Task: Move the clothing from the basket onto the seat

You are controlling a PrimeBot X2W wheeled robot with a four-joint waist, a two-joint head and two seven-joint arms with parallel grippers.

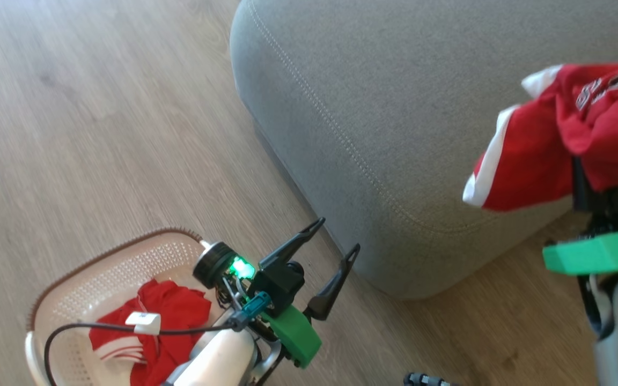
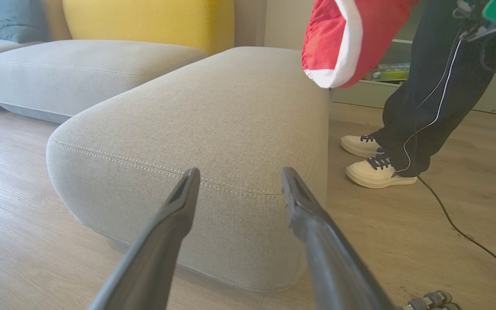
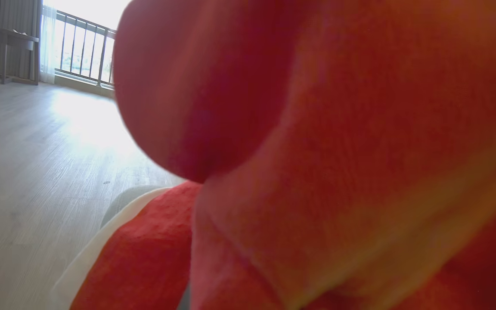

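Red garment point(image 3: 317, 150) hangs from right gripper point(image 1: 580, 179) near seat point(image 1: 395, 107)

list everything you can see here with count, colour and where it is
plank floor: 1, pale wood, under everything
perforated plastic laundry basket: 1, cream with brown rim, on the floor, lower left in head view
upholstered woven seat cushion: 1, grey, on the floor beside the basket
soft fabric garments with white trim: 2, bright red, one in the basket, one held up over the seat's edge
sofa back cushions: 2, yellow and teal, behind farther grey seats
person's legs: 2, dark trousers, cream shoes, standing past the seat
left gripper: 1, dark fingers, open, between basket and seat
right gripper: 1, dark, shut on the held garment
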